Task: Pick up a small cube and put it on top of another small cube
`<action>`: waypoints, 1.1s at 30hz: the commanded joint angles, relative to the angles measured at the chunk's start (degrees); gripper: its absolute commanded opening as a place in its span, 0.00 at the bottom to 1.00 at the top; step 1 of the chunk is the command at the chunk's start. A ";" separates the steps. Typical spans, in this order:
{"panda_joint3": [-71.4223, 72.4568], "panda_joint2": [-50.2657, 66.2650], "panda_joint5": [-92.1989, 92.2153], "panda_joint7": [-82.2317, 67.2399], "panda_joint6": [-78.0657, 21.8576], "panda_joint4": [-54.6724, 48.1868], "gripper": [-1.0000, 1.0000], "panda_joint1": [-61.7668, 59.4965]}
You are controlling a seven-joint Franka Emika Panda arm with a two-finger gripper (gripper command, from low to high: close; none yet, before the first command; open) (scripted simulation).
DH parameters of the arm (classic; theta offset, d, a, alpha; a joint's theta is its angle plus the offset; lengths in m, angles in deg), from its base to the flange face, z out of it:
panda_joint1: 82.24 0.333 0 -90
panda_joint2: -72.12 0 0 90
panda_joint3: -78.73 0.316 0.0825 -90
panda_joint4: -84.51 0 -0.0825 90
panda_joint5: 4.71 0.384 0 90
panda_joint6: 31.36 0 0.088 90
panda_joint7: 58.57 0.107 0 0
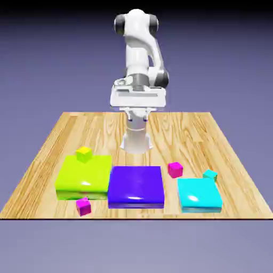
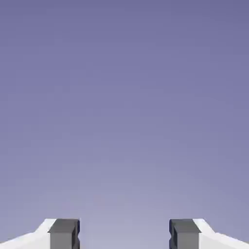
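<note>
Your tool point(image 1: 137, 117) hangs high with its fingers wide and nothing between them, probably so you can choose either magenta cube. On the tabletop point(image 1: 160, 121), one cube point(image 1: 175, 169) sits at four o'clock from the tool; its twin point(image 1: 83, 206) lies at seven o'clock, just beside the green block point(image 1: 80, 180). The hand view shows only backdrop, so you perhaps can't judge alignment there.

My arm point(image 1: 137, 50) rises from its base point(image 1: 136, 143), bent at the elbow, with the white hand point(image 1: 138, 97) held level above that base. My gripper point(image 1: 138, 118) points out past the tabletop, fingers spread wide and parted on nothing. In the hand view, each grey fingertip point(image 2: 63, 234) stands well apart from its twin.
</note>
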 commanded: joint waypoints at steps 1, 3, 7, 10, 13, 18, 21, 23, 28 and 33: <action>-0.56 2.08 0.15 -1.81 -1.05 -1.34 0.50 -0.23; -1.67 6.23 0.44 -5.43 -3.15 -4.03 0.50 -0.68; -3.89 14.54 1.03 -12.68 -7.36 -9.39 0.50 -1.58; -5.55 20.77 1.48 -18.11 -10.51 -13.41 0.50 -2.26; -7.22 27.00 1.92 -23.54 -13.66 -17.44 0.50 -2.94; -9.99 37.38 2.65 -32.59 -18.91 -24.14 0.50 -4.07; -11.66 43.61 3.10 -38.02 -22.06 -28.16 0.50 -4.75; -12.77 47.76 3.39 -41.64 -24.16 -30.85 0.50 -5.20; -14.34 58.14 4.67 -49.15 -26.34 -36.43 0.50 -6.62; -12.57 64.94 6.78 -50.48 -20.64 -37.49 0.00 -8.22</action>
